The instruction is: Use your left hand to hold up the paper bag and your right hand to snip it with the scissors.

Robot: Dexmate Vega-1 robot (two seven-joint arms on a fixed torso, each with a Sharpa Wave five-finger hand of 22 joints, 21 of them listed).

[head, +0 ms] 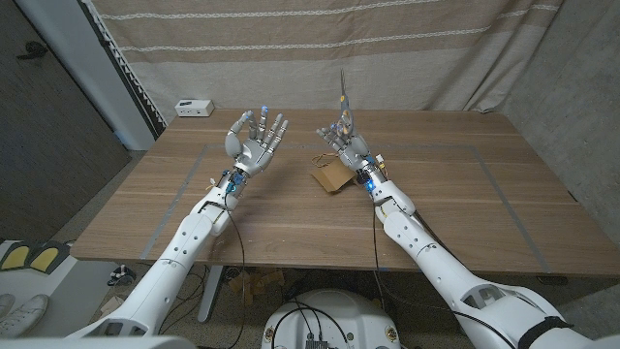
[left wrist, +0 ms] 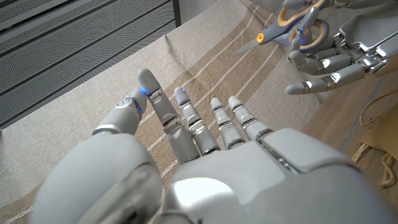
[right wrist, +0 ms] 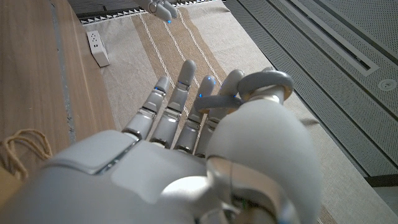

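The right hand point(head: 351, 145) holds the scissors point(head: 344, 100) raised, blades up; the left hand point(head: 257, 142) hangs spread and empty; the paper bag point(head: 330, 176) lies on the table point(head: 455, 208) at the right hand's seven o'clock, unlifted; next, I judge, the left must grasp it.

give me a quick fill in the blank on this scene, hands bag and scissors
1. The scissors are held by the robot's ____ hand, blades pointing up.
2. The paper bag lies on the wooden ____, held by neither hand.
3. The left hand is raised with its fingers spread and holds ____.
4. Near the table's far left corner sits a small ____ box.

Missing words: right; table; nothing; white
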